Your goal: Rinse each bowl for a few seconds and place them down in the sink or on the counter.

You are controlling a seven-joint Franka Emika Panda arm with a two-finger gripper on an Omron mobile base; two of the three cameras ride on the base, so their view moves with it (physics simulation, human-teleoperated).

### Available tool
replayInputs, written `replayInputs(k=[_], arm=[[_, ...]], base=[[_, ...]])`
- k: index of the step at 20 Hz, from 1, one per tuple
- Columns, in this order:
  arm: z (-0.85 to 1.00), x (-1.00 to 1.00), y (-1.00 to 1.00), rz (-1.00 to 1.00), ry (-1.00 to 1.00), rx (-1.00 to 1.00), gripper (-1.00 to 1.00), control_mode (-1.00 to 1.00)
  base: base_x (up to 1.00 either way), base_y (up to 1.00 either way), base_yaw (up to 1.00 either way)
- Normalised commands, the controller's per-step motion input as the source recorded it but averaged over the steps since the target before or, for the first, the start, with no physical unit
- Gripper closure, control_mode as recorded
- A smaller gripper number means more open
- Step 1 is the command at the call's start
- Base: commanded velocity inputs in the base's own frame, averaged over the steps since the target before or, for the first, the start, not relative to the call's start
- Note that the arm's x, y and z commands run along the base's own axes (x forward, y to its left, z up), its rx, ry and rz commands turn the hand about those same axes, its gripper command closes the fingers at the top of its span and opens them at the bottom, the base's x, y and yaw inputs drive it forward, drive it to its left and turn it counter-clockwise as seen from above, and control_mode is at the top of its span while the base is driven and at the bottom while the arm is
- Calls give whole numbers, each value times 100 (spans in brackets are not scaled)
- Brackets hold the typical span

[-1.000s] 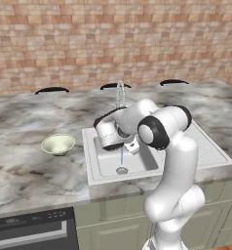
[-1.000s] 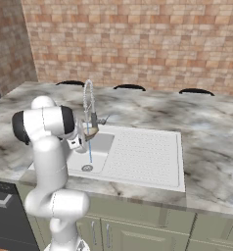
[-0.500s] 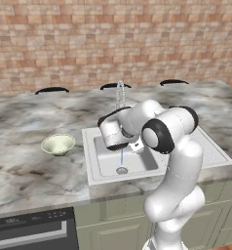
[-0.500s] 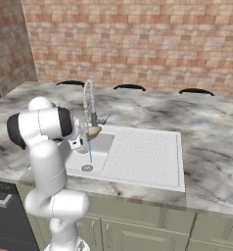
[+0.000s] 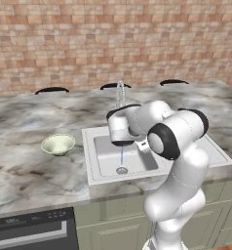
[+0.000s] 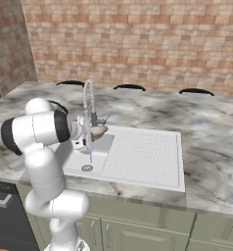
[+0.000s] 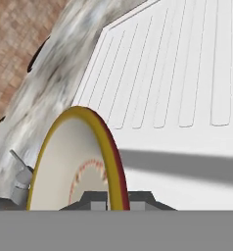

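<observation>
Tan-rimmed bowl (image 7: pixel 77 162) clamped on edge in the gripper (image 7: pixel 108 198) above the sink (image 5: pixel 101 168) basin.

The round, shallow bowl has a glossy yellow-tan rim and a matte beige inside; it hangs beside the chrome coil faucet (image 6: pixel 87 105), a thin water stream (image 5: pixel 121 156) falling to the drain. The ribbed draining board (image 6: pixel 145 157) lies bare. A deeper pale green bowl (image 5: pixel 58 144) sits on the veined marble counter (image 5: pixel 30 171), near the sink's left edge.

Held bowl (image 7: pixel 74 162): yellow-tan rim, beige inside
Second bowl (image 5: pixel 58 144): pale green-cream, left of frame
Sink (image 5: pixel 99 173): white
Surface (image 5: pixel 30 171): grey-beige veined marble
Wall (image 6: pixel 138 44): red-tan brick
</observation>
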Motion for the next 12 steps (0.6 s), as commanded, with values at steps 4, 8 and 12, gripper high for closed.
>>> replayInputs(k=[4,8,12], arm=[[21,-21,-34,-10,3,0,100,-100],[18,-16,-37,-12,6,0,100,-100],[17,-15,-40,-13,7,0,100,-100]], base=[[0,0,0],[0,0,0],[0,0,0]])
